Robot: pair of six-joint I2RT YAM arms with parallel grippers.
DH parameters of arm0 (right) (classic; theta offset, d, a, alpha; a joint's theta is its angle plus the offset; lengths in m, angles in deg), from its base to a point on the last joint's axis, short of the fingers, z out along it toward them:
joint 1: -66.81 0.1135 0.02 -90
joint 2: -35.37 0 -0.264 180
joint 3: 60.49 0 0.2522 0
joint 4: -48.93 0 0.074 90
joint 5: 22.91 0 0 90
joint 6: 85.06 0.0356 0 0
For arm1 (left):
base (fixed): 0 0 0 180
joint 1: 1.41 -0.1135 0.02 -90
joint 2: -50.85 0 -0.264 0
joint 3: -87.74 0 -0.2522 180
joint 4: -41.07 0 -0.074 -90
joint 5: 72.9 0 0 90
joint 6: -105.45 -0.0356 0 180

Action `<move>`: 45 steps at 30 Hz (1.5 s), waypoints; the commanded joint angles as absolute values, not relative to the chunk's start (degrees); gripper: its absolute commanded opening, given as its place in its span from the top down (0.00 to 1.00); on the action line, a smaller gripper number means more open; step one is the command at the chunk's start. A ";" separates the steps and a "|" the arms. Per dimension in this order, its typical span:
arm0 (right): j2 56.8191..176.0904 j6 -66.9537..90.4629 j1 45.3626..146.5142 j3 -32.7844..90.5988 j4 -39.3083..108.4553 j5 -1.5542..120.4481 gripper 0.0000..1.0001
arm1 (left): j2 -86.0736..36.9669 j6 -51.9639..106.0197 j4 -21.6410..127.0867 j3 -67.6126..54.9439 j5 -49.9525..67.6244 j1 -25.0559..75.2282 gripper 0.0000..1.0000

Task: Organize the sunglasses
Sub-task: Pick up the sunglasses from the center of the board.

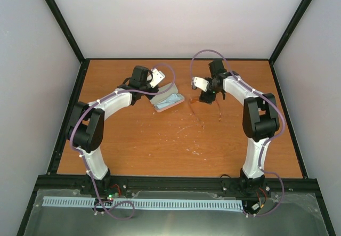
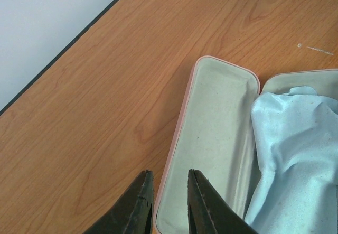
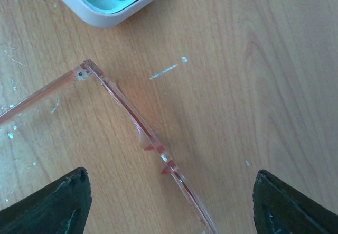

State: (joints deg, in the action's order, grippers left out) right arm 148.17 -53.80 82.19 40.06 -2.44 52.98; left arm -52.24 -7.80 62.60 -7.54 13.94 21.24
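The sunglasses lie flat on the orange wood right of the case, thin and translucent reddish-brown. In the right wrist view their front bar runs diagonally between my fingers, with one arm reaching left. My right gripper is wide open just above them and touches nothing; it also shows in the top view. The pink case lies open, grey inside, with the light-blue cloth in its other half. My left gripper is narrowly open and straddles the lid's near rim without pinching it; it also shows in the top view.
The case sits at the table's back middle between the two arms, and its corner shows in the right wrist view. The black frame edge and white wall run close behind the left gripper. White scratches mark the wood.
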 commanded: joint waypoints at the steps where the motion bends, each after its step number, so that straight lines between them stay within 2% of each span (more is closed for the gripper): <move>1: 151.10 -54.55 83.53 41.99 -2.25 53.03 0.20 | -50.49 -7.67 62.82 -7.66 14.46 21.10 0.79; 6: 152.59 -53.62 84.75 41.96 -2.00 53.41 0.28 | -50.36 -7.96 62.83 -7.88 14.45 20.65 0.79; 12: 153.51 -52.61 84.89 42.12 -1.42 54.37 0.48 | -50.27 -7.75 62.82 -8.19 14.07 20.65 0.79; 18: 153.85 -52.37 84.91 41.68 -1.55 55.24 0.60 | -50.51 -8.04 62.70 -8.06 14.02 20.65 0.79; 23: 153.93 -52.50 84.87 40.54 -1.34 55.90 0.61 | -50.72 -8.23 62.56 -7.80 13.85 20.63 0.79; 31: 155.29 -52.31 84.86 40.72 -1.04 55.83 0.68 | -50.59 -8.13 62.56 -7.92 14.09 20.65 0.79; 38: 155.89 -52.06 84.89 40.35 -0.88 55.94 0.67 | -50.33 -8.18 62.57 -7.85 14.20 20.65 0.79; 45: 155.84 -52.33 84.87 40.41 -1.95 55.88 0.76 | -50.41 -8.27 62.34 -7.75 14.03 20.63 0.79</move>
State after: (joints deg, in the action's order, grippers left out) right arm 154.59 -52.42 84.70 40.86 -0.58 55.82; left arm -52.24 -7.82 62.60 -8.18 14.09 21.09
